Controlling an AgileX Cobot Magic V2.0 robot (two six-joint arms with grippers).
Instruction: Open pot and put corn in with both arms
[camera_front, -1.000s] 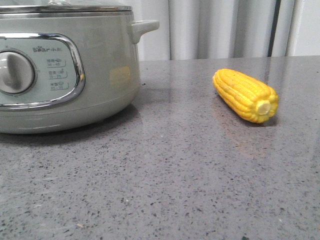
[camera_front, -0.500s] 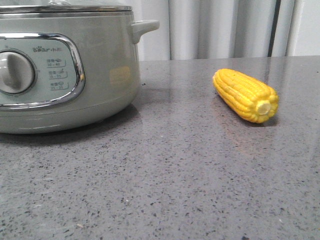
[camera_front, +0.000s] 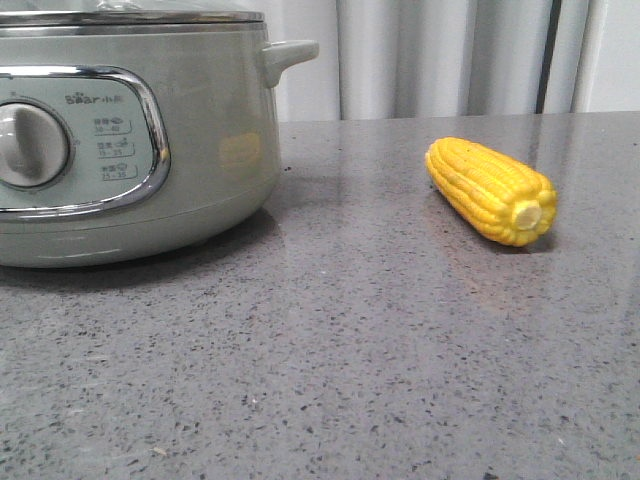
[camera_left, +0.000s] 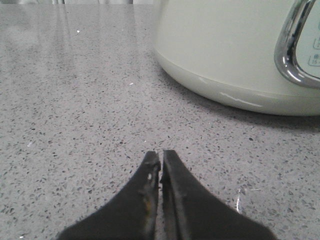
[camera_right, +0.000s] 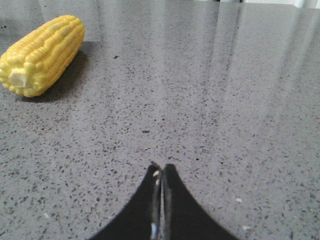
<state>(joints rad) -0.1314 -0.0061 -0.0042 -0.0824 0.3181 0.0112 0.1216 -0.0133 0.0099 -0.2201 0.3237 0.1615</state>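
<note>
The pale grey-green pot (camera_front: 200, 130) stands at the left of the front view with its glass lid (camera_front: 130, 17) on, dial and chrome-framed panel facing me. It also shows in the left wrist view (camera_left: 225, 55). The yellow corn (camera_front: 490, 190) lies on the grey counter at the right, stub end toward me; it also shows in the right wrist view (camera_right: 42, 54). My left gripper (camera_left: 161, 153) is shut and empty, low over the counter, apart from the pot. My right gripper (camera_right: 160, 167) is shut and empty, apart from the corn. Neither gripper shows in the front view.
The speckled grey counter (camera_front: 330, 350) runs under everything. Pale curtains (camera_front: 440, 55) hang behind its far edge. The pot's stubby side handle (camera_front: 288, 55) sticks out toward the corn.
</note>
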